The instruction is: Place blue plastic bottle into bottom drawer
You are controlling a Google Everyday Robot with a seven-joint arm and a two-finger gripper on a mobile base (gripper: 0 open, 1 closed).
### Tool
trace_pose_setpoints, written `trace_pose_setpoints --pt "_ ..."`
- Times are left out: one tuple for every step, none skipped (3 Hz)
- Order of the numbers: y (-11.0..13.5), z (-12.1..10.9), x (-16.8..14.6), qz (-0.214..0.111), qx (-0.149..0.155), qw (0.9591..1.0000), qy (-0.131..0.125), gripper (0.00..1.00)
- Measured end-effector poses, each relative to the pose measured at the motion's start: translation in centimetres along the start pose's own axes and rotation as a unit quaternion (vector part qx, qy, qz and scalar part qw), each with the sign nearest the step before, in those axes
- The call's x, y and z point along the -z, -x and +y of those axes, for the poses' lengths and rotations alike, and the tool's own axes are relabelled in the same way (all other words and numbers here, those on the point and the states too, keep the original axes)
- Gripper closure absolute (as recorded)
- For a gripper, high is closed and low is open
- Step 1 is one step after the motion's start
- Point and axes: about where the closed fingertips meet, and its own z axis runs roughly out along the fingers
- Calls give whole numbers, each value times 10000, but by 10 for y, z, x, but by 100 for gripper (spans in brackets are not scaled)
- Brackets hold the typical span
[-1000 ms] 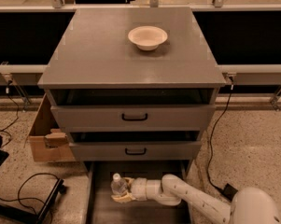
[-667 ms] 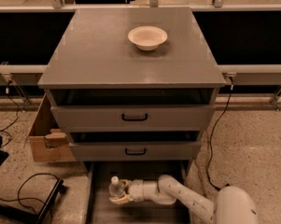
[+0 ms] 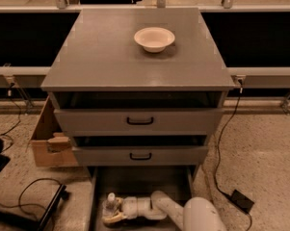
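Note:
The blue plastic bottle (image 3: pixel 110 205) is a small clear bottle with a white cap, standing upright inside the open bottom drawer (image 3: pixel 140 181), at its front left. My gripper (image 3: pixel 112 212) reaches in from the right along the drawer floor and its fingers are closed around the lower part of the bottle. The white arm runs from the bottom right of the view to the gripper. The drawer is pulled out below the two upper drawers with black handles.
A white bowl (image 3: pixel 154 38) sits on the grey cabinet top (image 3: pixel 111 52). A cardboard box (image 3: pixel 50 143) stands left of the cabinet. Black cables and a dark device (image 3: pixel 48 206) lie on the floor at left; a black adapter (image 3: pixel 242 200) at right.
The gripper with the bottle has shifted slightly left inside the bottom drawer. The arm has reached further in. The bowl and the drawers have not moved.

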Motion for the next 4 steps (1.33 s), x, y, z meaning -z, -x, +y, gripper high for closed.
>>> trace_pose_setpoints --pt "-1 -9 7 -122 69 9999 77 82" --pt "-1 -7 4 -131 58 9999 96 59" --pt "-1 -6 2 -138 52 9998 111 36" --pt "-1 -5 -1 -149 42 9998 135 5"
